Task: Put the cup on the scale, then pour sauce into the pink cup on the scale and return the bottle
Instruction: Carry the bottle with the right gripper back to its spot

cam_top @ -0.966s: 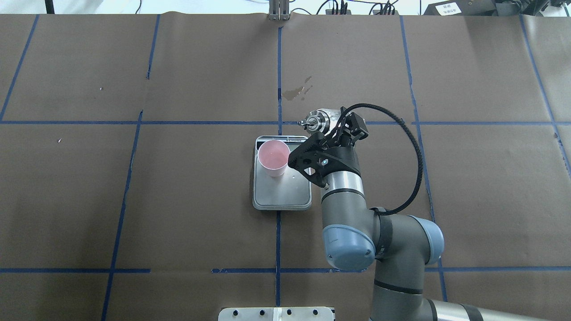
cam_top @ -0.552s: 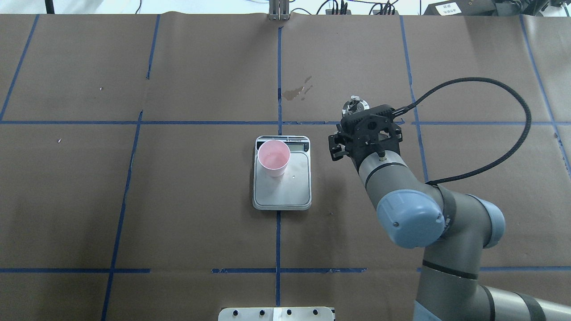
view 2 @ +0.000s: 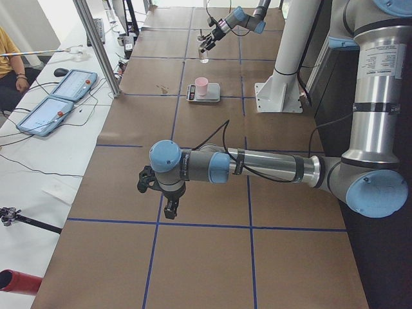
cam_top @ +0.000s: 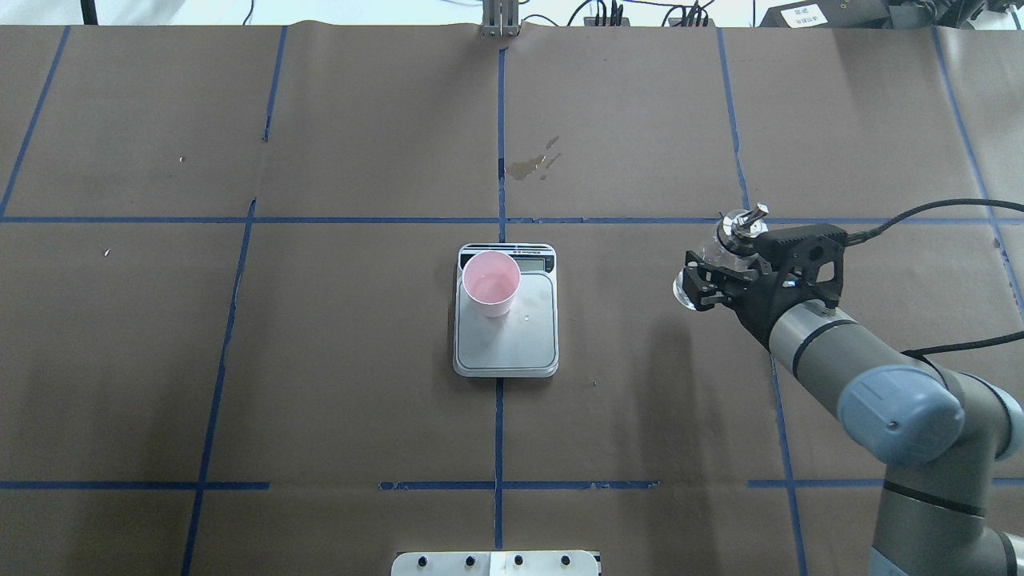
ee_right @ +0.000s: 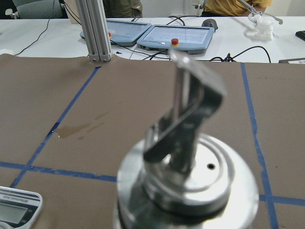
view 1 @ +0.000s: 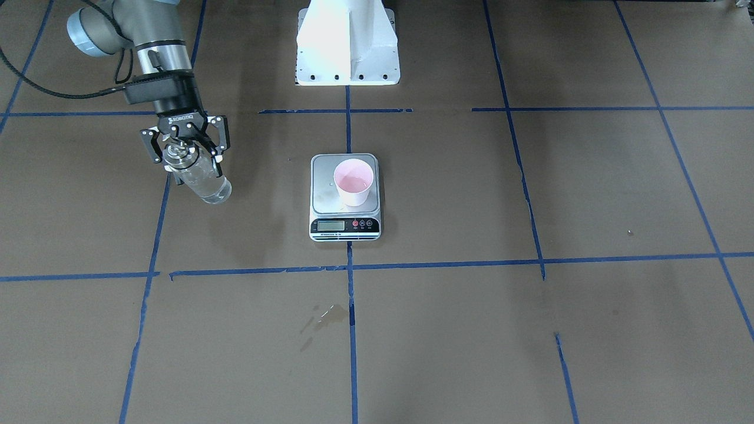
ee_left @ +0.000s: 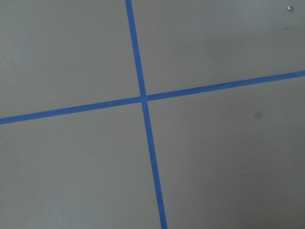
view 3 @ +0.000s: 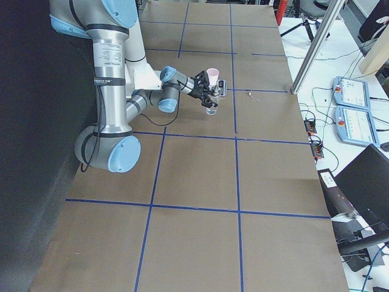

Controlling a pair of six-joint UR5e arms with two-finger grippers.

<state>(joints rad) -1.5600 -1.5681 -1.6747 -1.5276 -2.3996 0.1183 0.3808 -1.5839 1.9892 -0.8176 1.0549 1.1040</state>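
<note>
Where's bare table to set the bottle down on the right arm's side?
Bare paper lies under the bottle held in the right gripper, and across the gap between it and the scale. Crowded only mid-table: the cup on the scale, with a wet stain beyond it.

light was even and bright. the robot base (view 1: 347,41) blew out white at twelve o'clock; the bottle (ee_right: 183,186) sat blurred, close against the right wrist lens.

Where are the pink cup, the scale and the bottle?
cup (cam_top: 491,282), overhead exterior view, its pink inside.
scale (cam_top: 512,344), overhead exterior view, bare steel platform.
bottle (view 1: 211,185), exterior front-facing view, clear glass body.
</note>
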